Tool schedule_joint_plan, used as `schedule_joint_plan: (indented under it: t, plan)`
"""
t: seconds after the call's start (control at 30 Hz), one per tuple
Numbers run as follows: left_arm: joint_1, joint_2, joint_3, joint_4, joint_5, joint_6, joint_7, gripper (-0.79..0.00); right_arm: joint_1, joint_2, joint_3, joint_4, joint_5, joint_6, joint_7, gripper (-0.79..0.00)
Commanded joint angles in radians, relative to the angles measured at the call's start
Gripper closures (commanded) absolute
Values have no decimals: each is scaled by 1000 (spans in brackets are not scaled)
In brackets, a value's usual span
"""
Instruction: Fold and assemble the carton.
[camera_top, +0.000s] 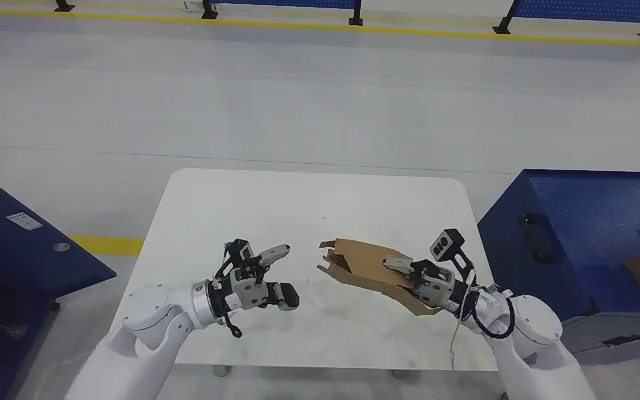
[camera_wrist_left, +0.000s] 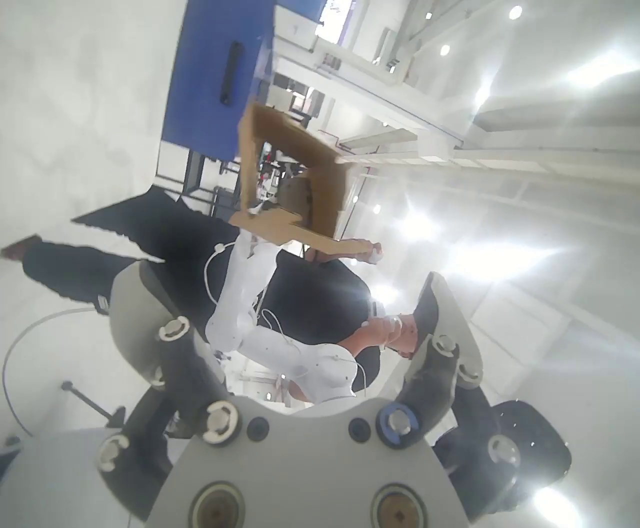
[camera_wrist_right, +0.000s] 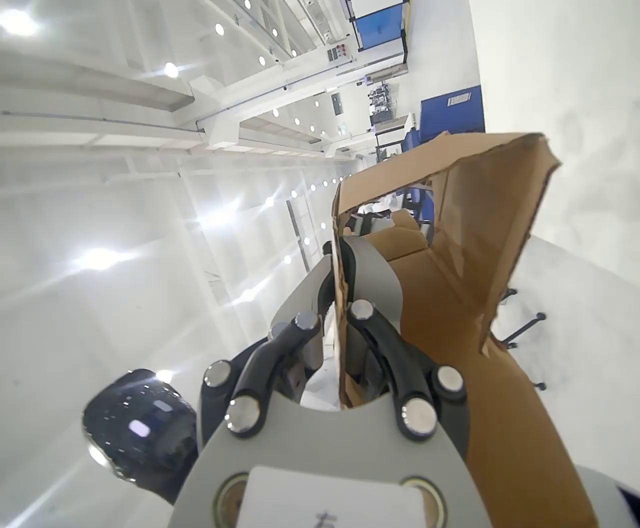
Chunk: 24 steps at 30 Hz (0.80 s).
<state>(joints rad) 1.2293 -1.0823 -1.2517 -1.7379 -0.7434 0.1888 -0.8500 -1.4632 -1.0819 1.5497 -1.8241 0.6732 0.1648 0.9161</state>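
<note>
Between the fingers of the right gripper (camera_wrist_right: 343, 270) stands one thin wall of the carton (camera_wrist_right: 475, 225), pinched edge-on: a rounded grey finger (camera_wrist_right: 376, 280) lies inside the box and its mate outside, clamped tight on the board. Beyond those fingertips the carton is a half-formed shell of brown corrugated cardboard, matt, with creased panels leaning at odd angles and a ragged, torn rim at its far end. From above, the carton (camera_top: 358, 266) runs out from the right gripper (camera_top: 400, 268) toward the left gripper (camera_top: 262, 252), and its notched open end stops apart from that gripper's fingertips; whether its underside touches the table cannot be told. In its own wrist view the left gripper (camera_wrist_left: 285, 300) has its fingers spread wide with nothing between them, one showing a dark, rubbery pad (camera_wrist_left: 425, 310). Well beyond its fingertips the carton (camera_wrist_left: 295, 170) shows as an angular open frame of board. Under both grippers lies the table (camera_top: 300, 200), white and smooth with rounded corners. Round it spreads a pale grey, faintly glossy floor (camera_top: 300, 90) crossed by a yellow line (camera_top: 105, 244), with a blue cabinet (camera_top: 570, 240) close by the table on the right arm's side. Round ceiling lights (camera_wrist_right: 170, 70) glare in a tall white hall
</note>
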Motion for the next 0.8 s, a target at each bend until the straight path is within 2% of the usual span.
schedule_joint_plan:
  t: [0.0, 0.1, 0.17, 0.37, 0.47, 0.6, 0.77]
  plan:
    - [48, 5, -42, -65, 38, -104, 18, -785, -8, 2, 2, 0, -52, -93, 20, 0]
    - [135, 7, -85, -160, 83, -315, 35, -785, -27, 3, -4, -6, -98, -198, 55, 0]
    - [193, 5, -101, -193, 95, -441, 65, -785, -40, 3, -9, -4, -118, -222, 59, 0]
    - [201, 4, -101, -197, 97, -452, 71, -785, -40, 3, -11, -6, -122, -223, 58, 0]
    - [204, 3, -98, -217, 236, -486, 136, -785, -56, 1, -45, -27, -272, -330, -11, 0]
    - [213, 0, -67, -265, 363, -514, 175, -785, -70, 1, -69, -43, -320, -423, 7, 0]
    - [205, 0, -37, -293, 480, -470, 170, -785, -90, 5, -64, -57, -342, -491, 37, 0]
